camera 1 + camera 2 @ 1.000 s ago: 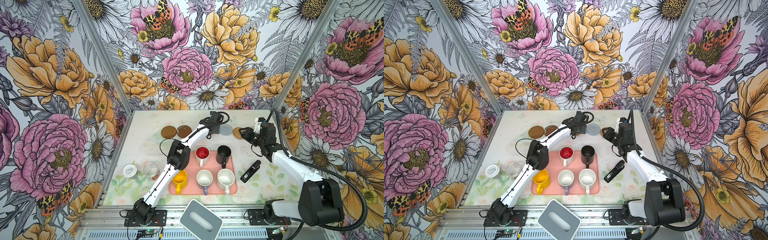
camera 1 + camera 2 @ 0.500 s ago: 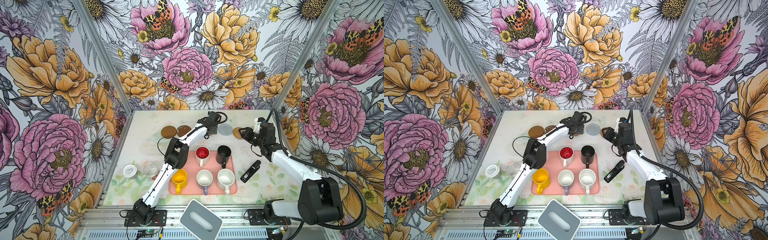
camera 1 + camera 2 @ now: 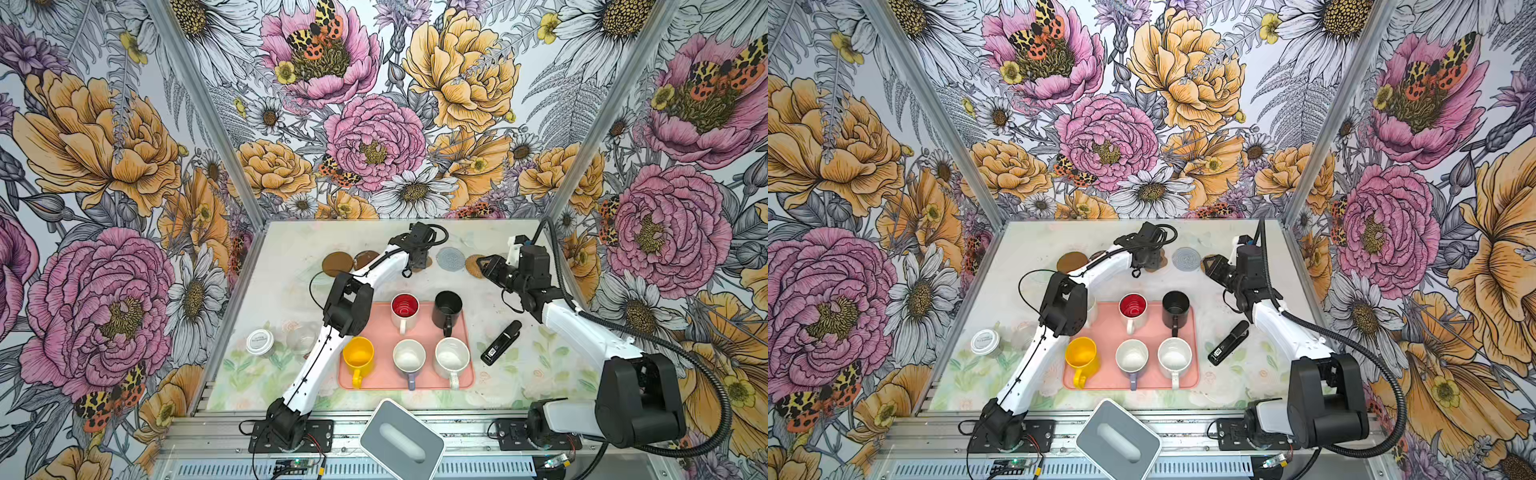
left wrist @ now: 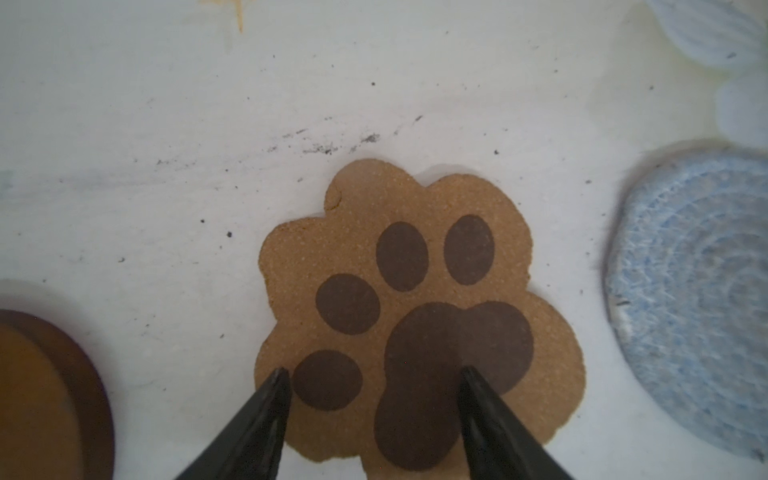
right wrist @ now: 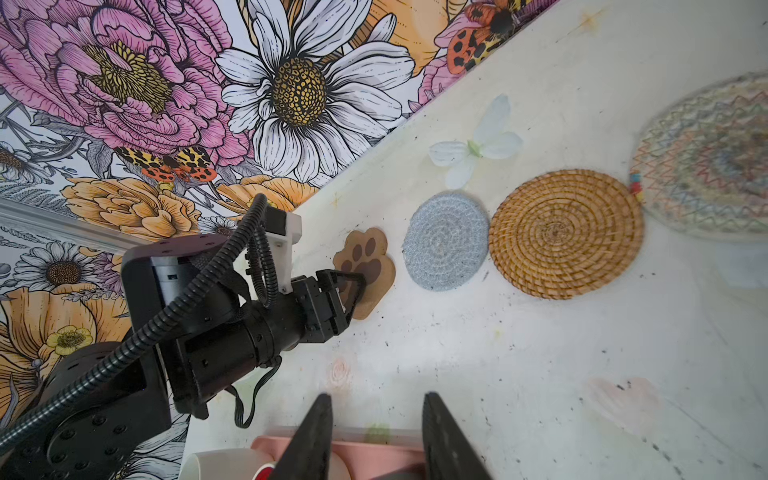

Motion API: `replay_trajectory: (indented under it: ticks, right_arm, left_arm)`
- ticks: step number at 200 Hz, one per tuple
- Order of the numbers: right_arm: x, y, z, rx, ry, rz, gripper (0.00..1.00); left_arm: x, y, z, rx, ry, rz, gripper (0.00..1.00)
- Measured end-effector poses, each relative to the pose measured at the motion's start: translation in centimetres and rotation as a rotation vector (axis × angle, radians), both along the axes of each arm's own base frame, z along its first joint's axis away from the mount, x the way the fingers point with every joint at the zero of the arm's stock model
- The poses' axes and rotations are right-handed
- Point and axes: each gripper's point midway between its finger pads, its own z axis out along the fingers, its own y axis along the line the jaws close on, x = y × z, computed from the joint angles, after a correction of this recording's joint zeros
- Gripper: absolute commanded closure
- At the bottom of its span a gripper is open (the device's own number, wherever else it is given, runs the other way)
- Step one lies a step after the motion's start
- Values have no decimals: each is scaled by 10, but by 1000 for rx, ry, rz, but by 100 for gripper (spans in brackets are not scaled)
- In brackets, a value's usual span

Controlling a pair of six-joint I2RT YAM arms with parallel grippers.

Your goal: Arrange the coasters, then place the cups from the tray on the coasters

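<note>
The paw coaster (image 4: 415, 316) is pictured flat near the table's (image 3: 291, 253) back edge, toes pointed toward that edge. The left gripper's (image 4: 372, 372) parted jaws are poised over its heel. The right gripper (image 5: 377, 397) is seen part-open, empty.

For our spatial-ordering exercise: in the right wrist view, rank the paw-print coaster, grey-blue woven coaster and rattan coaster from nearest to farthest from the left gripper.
1. Paw-print coaster, right at the left gripper fingertips.
2. Grey-blue woven coaster, next along the row.
3. Rattan coaster, beyond the grey-blue one.
</note>
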Motion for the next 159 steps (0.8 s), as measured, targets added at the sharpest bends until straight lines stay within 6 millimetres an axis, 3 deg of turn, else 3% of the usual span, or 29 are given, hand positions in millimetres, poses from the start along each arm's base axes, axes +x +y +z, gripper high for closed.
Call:
replay_trajectory:
  ticks: [70, 92, 104, 115, 137, 159]
  right_arm:
    - [0, 0, 0, 0, 0, -1, 62]
    - [2, 0, 2, 12, -9, 3, 62]
    - [6, 4, 4, 30, -28, 15, 68]
    - [12, 8, 4, 50, -45, 28, 79]
    - [30, 23, -10, 134, -33, 84, 100]
    - [57, 41, -29, 203, 10, 148, 100]
  left_arm:
    - [-8, 12, 7, 30, 44, 9, 28]
    - [-5, 9, 23, 14, 31, 7, 28]
    - [-1, 5, 34, -9, 13, 5, 28]
    - [2, 1, 42, -39, 3, 2, 28]
    - [2, -2, 46, -79, 14, -5, 30]
    - [2, -1, 44, -106, 37, -9, 38]
